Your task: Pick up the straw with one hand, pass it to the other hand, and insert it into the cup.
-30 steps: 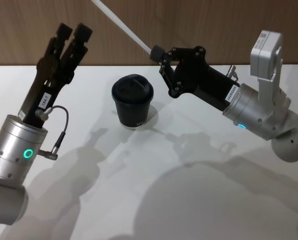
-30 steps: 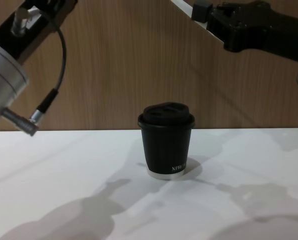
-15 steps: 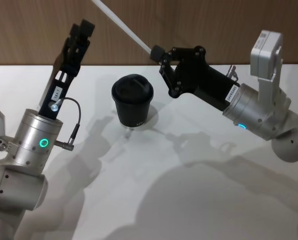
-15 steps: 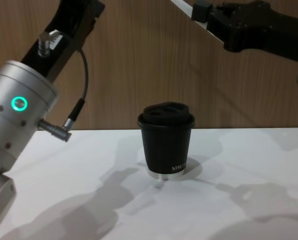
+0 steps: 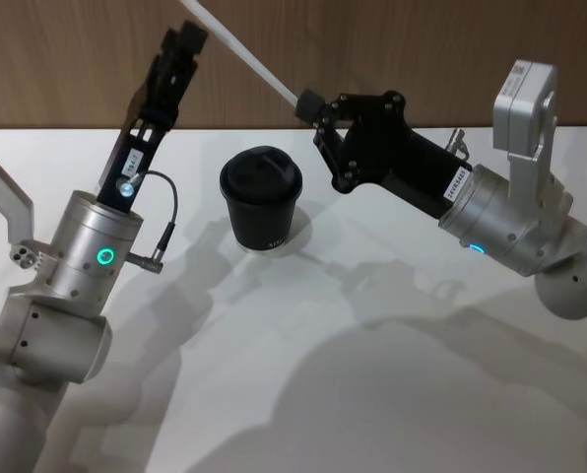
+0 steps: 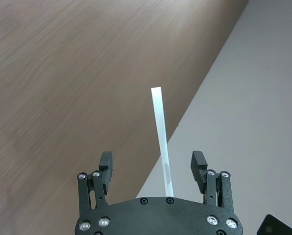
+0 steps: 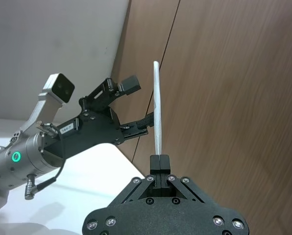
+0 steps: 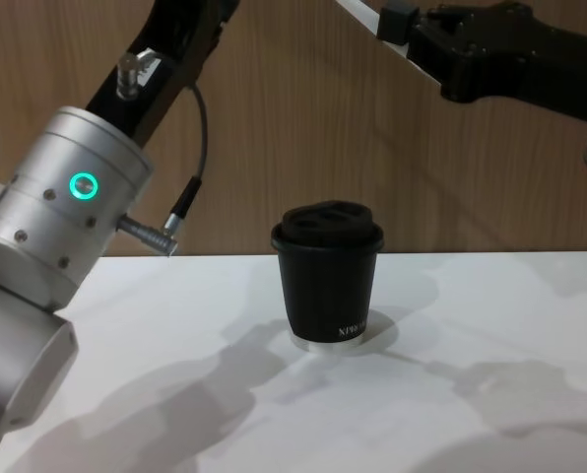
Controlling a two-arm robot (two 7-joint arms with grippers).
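Observation:
My right gripper [image 5: 308,101] is shut on the lower end of the thin white straw [image 5: 249,57], held in the air above and behind the cup. The straw slants up and to the left out of the head view. In the right wrist view the straw [image 7: 157,107] stands up from the shut fingers [image 7: 159,161]. My left gripper [image 5: 187,37] is raised beside the straw's upper part. In the left wrist view it is open [image 6: 152,160], with the straw [image 6: 160,132] between its fingers, untouched. The black lidded cup [image 5: 261,197] stands upright on the table; the chest view shows the cup [image 8: 328,276] from the side.
The white table [image 5: 372,374] has free room in front of the cup. A wood-panelled wall [image 5: 422,49] rises close behind. A thin dark cable with a metal plug [image 5: 161,261] loops off the left wrist, left of the cup.
The left arm has swung up and to the right, bringing its open gripper from left of the cup up to the straw's upper part. The right gripper, straw and cup have not moved.

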